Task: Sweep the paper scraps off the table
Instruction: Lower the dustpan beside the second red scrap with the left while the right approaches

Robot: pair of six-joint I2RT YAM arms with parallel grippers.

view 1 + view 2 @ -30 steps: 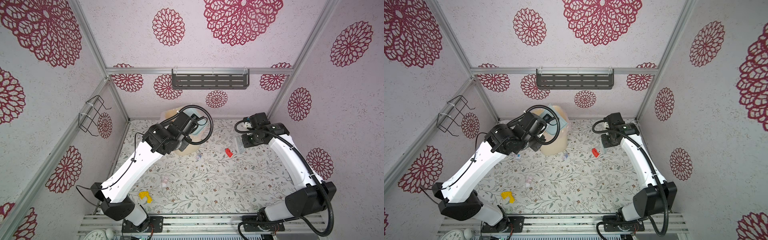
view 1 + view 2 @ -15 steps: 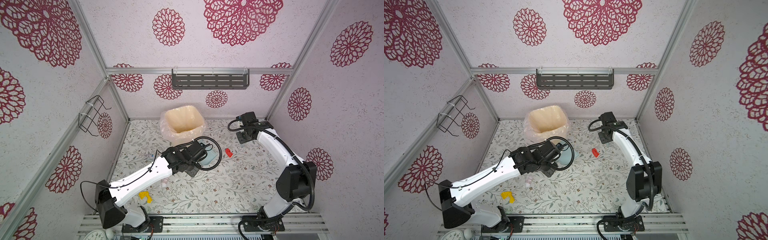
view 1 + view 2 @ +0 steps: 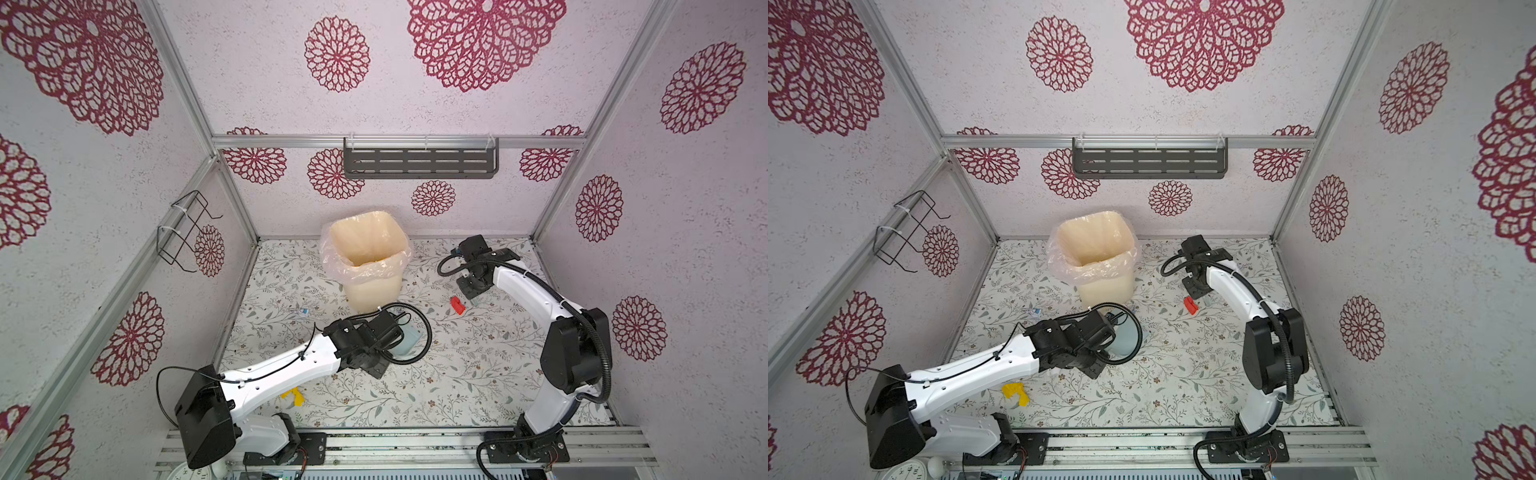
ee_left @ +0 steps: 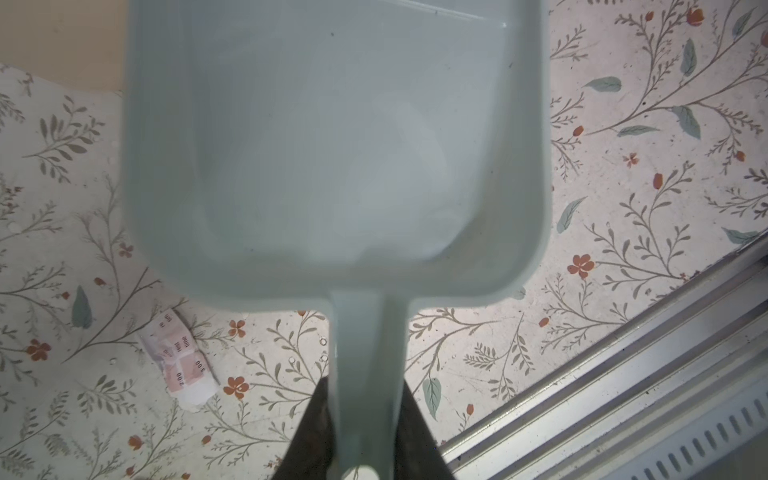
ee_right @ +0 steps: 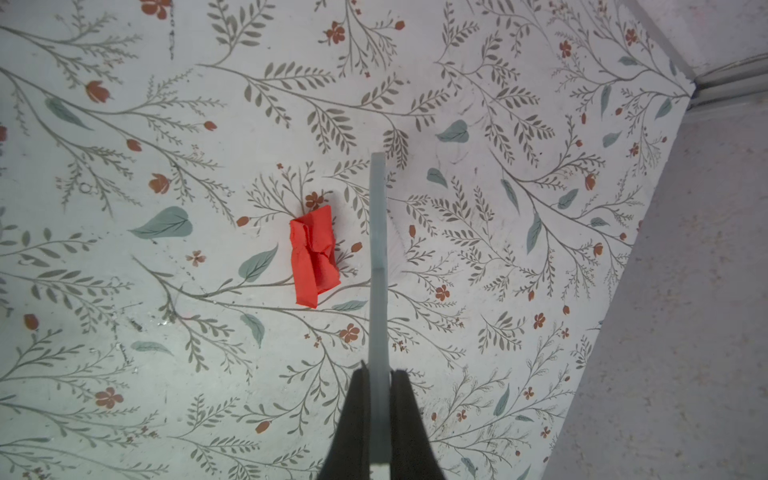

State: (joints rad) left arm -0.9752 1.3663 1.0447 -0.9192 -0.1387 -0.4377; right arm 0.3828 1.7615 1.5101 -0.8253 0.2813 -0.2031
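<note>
The right hand (image 5: 379, 373) is clamped on the thin handle of the brush (image 5: 378, 249). The red scrap (image 5: 313, 257) lies on the counter (image 3: 478, 374) just beside it, its long axis roughly along the handle, on the side toward the dustpan (image 4: 332, 145), whose handle the left hand (image 4: 365, 415) grips. The right arm is nearer. A yellow scrap (image 3: 1015, 392) and a pinkish scrap (image 4: 183, 365) lie elsewhere
</note>
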